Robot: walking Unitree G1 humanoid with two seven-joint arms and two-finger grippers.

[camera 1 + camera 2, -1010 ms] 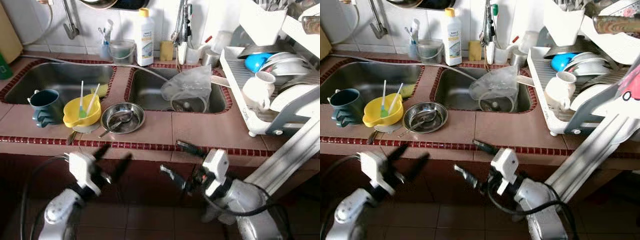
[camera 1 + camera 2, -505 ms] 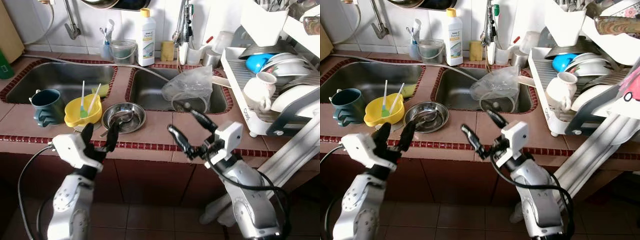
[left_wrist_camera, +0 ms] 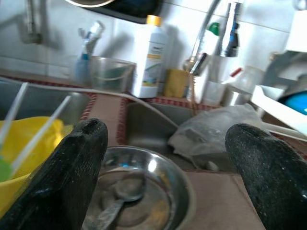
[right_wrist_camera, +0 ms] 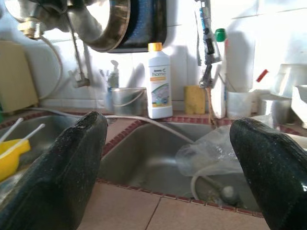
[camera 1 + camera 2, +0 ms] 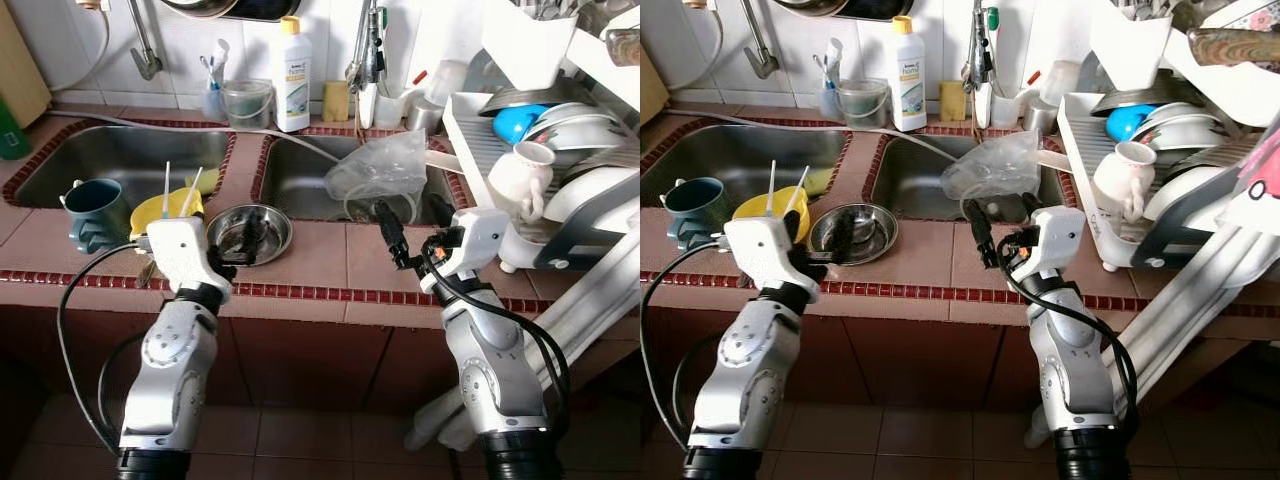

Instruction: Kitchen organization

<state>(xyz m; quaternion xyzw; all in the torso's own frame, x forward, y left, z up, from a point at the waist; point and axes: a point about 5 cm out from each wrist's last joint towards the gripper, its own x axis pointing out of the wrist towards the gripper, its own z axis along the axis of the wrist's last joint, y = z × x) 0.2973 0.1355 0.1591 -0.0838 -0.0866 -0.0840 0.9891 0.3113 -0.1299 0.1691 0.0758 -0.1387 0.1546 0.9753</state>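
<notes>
Both arms have risen from below the tabletop edge; the left gripper (image 5: 235,240), fingers apart, now hovers at the shallow round steel bowl (image 5: 248,234) holding a spoon; the right gripper (image 5: 410,225), also spread, faces the right sink, so a first pickup looks imminent.

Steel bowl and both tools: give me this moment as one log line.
left tool: open, over steel bowl | right tool: open, above counter by right sink | held: nothing

left gripper (image 5: 243,243) over steel bowl (image 5: 262,226), jaws open | right gripper (image 5: 408,228) at sink edge, jaws open
</notes>
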